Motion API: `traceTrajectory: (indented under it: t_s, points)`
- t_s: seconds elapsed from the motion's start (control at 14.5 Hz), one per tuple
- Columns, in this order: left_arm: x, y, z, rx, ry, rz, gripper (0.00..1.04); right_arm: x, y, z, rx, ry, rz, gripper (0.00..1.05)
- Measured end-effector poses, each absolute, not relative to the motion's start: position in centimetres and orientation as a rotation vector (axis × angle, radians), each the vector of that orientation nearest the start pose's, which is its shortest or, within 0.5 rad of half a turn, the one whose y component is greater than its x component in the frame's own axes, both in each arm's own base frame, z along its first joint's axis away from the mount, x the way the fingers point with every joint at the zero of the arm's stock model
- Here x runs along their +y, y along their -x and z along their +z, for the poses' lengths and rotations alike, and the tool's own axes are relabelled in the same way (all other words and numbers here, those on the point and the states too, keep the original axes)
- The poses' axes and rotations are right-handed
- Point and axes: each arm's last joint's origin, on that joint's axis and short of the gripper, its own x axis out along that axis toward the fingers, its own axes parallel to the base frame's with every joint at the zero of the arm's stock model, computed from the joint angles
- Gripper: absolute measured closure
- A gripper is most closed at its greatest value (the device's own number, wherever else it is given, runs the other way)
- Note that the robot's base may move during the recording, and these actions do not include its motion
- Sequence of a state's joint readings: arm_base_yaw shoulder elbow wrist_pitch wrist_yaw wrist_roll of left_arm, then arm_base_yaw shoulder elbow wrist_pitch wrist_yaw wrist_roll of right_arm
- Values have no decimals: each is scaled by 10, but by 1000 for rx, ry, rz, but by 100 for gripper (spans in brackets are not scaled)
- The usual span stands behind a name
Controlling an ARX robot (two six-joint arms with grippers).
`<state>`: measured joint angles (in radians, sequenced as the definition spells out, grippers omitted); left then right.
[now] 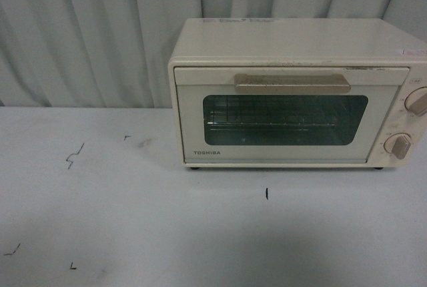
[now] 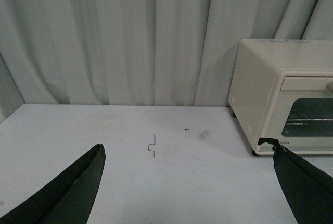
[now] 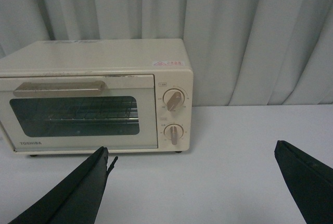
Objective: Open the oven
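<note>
Oven (image 1: 293,103) door shut, front facing robot, long axis left-right, left gripper (image 2: 182,146) and right gripper (image 3: 191,148) spread wide

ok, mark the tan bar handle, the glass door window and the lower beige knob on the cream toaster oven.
tan bar handle (image 1: 291,83), front view, middle of the bar.
glass door window (image 1: 285,119), front view, centre of the pane.
lower beige knob (image 3: 174,134), right wrist view, its raised grip.

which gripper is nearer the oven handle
Right, it seems. The right gripper faces the oven front, handle ahead; the left gripper sits off beyond the oven's left side.
</note>
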<state>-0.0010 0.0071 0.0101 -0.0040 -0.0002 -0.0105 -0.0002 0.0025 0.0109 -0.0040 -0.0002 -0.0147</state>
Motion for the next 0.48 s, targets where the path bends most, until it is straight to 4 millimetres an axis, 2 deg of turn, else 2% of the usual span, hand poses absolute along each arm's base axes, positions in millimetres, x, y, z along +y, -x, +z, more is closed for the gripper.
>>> traceTrajectory:
  t_s: [0.14,0.21,0.27,0.34,0.41,0.48]
  points:
    - [0,-98,166,1,10,-1,7,0,-97,167,-4,15,0,6]
    - [-1,-97,167,317,81,-17,7,0,-97,167,-5,15,0,6]
    - [-4,-101,178,503,149,-24,7,0,-97,167,-6,15,1,6]
    - [-9,-101,190,518,225,-99,7,0,-97,167,-4,15,0,6]
    - [-9,-111,197,501,282,-108,7,0,-97,167,-6,15,0,6]
    - [-17,-129,194,544,343,-148,7,0,-97,167,-5,15,0,6]
